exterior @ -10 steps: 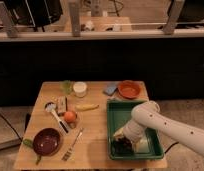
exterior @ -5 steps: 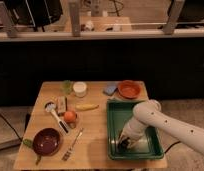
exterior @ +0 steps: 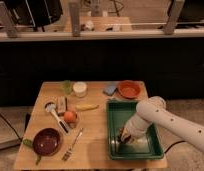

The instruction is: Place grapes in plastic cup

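The grapes [exterior: 126, 139] show as a small dark clump inside the green tray [exterior: 154, 148], right at the tip of my gripper [exterior: 125, 136]. The white arm comes in from the right and reaches down into the tray. I cannot tell whether the grapes are held or only touched. A pale green plastic cup [exterior: 66, 86] stands at the far left of the wooden table [exterior: 95, 145], well apart from the gripper, next to a white cup [exterior: 80, 89].
An orange bowl [exterior: 129, 89] and a blue sponge [exterior: 110, 89] sit behind the tray. A banana [exterior: 87, 107], an orange fruit [exterior: 70, 116], a maroon bowl [exterior: 47, 141], a fork [exterior: 72, 146] and a brush [exterior: 55, 114] lie on the left half.
The gripper has shifted slightly up and to the right inside the tray, with the dark clump staying at its tip. Nothing else on the table has moved.
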### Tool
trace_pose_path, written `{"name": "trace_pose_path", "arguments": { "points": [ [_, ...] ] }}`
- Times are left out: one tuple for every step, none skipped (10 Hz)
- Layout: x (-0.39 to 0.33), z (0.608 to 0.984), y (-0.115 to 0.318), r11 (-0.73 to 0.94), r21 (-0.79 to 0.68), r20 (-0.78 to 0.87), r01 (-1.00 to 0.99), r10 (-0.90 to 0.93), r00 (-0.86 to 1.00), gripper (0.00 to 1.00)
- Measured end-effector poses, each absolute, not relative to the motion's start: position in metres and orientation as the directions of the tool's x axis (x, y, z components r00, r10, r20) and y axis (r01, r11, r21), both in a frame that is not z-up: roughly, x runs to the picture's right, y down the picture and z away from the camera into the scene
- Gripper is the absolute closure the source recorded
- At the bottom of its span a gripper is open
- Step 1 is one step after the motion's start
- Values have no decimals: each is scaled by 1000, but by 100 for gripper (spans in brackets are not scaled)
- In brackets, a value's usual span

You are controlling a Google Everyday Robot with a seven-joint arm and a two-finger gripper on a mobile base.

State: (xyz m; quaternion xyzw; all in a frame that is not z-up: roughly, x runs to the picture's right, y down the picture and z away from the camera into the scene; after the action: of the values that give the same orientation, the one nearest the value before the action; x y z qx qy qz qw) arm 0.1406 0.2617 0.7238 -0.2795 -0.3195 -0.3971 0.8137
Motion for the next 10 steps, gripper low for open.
{"name": "trace_pose_path", "arguments": {
  "points": [
    [140,719,255,532,-197,732,823,-478,485,100],
    [138,713,245,538,-195,715,820,-494,494,100],
    [137,709,236,540,-195,699,819,-508,502,100],
    [135,706,230,541,-196,686,818,-520,509,100],
    [131,700,217,544,-196,661,816,-542,519,100],
    [130,696,207,548,-198,635,812,-559,533,100],
    [130,692,197,554,-200,613,808,-572,544,100],
    [129,687,185,563,-201,586,802,-587,559,100],
    [129,682,171,574,-203,551,793,-602,577,100],
    [130,680,163,584,-209,527,784,-608,593,100]
  ]
}}
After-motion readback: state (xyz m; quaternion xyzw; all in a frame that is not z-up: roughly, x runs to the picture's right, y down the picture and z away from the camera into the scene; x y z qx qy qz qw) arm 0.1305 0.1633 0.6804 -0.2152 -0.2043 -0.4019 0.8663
